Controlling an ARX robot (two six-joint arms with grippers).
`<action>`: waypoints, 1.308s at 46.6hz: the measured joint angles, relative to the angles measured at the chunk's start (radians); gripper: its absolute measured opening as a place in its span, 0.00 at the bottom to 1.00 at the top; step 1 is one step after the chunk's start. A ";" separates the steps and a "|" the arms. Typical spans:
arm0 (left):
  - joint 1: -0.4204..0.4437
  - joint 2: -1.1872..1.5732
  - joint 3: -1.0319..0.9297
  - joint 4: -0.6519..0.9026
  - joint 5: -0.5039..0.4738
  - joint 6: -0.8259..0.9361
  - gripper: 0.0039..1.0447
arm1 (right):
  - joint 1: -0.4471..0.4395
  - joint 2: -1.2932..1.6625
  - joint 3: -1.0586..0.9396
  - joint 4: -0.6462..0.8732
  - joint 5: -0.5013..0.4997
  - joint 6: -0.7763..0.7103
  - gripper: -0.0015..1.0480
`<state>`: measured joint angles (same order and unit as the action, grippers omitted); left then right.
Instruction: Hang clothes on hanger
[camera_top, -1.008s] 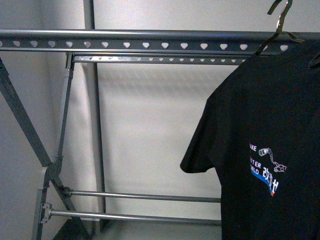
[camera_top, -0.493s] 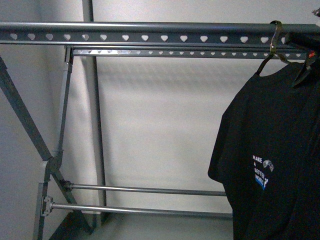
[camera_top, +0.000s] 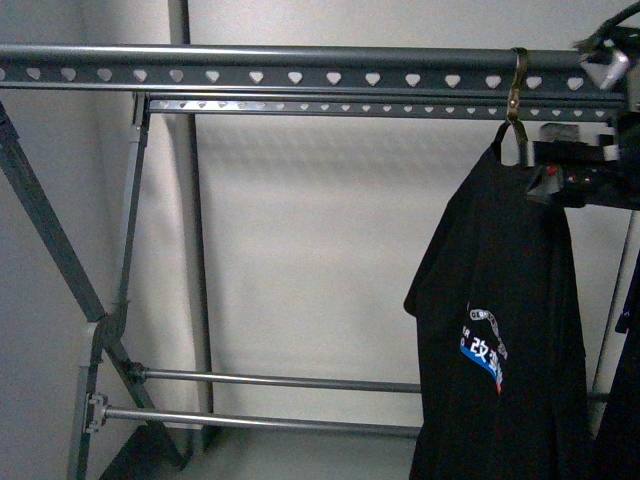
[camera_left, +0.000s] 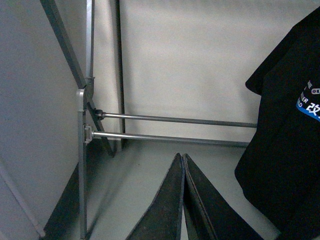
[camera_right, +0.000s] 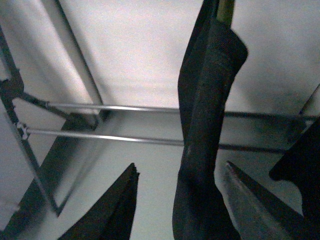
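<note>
The black T-shirt (camera_top: 500, 300) hangs at the right on a wire hook (camera_top: 517, 85) that sits over the grey rack's top rail (camera_top: 300, 75), the one with the heart-shaped holes. The shirt is turned partly edge-on, and its white-blue print faces left. My right gripper (camera_right: 181, 172) is open, with its jaws on either side of a hanging fold of the shirt (camera_right: 200, 125) and not touching it. The right arm shows beside the shirt's shoulder (camera_top: 585, 165). My left gripper (camera_left: 181, 156) is shut and empty, low and to the left of the shirt (camera_left: 285, 150).
The rack has two thin lower crossbars (camera_top: 280, 382) and slanted legs (camera_top: 50, 250) at the left, with a white wall behind. Another dark cloth (camera_top: 628, 420) hangs at the far right edge, in front of an upright.
The hook came down onto the rail and slid left. The shirt turned more edge-on. My right gripper let go and its arm now shows to the right of the shirt.
</note>
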<state>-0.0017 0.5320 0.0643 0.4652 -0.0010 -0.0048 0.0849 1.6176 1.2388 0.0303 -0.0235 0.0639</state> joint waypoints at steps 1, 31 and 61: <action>0.000 -0.011 -0.005 -0.008 0.000 0.000 0.03 | -0.008 -0.047 -0.075 0.078 0.000 -0.004 0.55; 0.000 -0.288 -0.046 -0.216 0.000 0.003 0.03 | -0.086 -1.322 -1.093 0.109 0.022 -0.060 0.05; 0.000 -0.528 -0.046 -0.463 0.000 0.003 0.03 | -0.086 -1.611 -1.232 -0.033 0.022 -0.063 0.02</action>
<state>-0.0017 0.0044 0.0185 0.0025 -0.0006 -0.0017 -0.0010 0.0063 0.0067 -0.0025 -0.0013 0.0010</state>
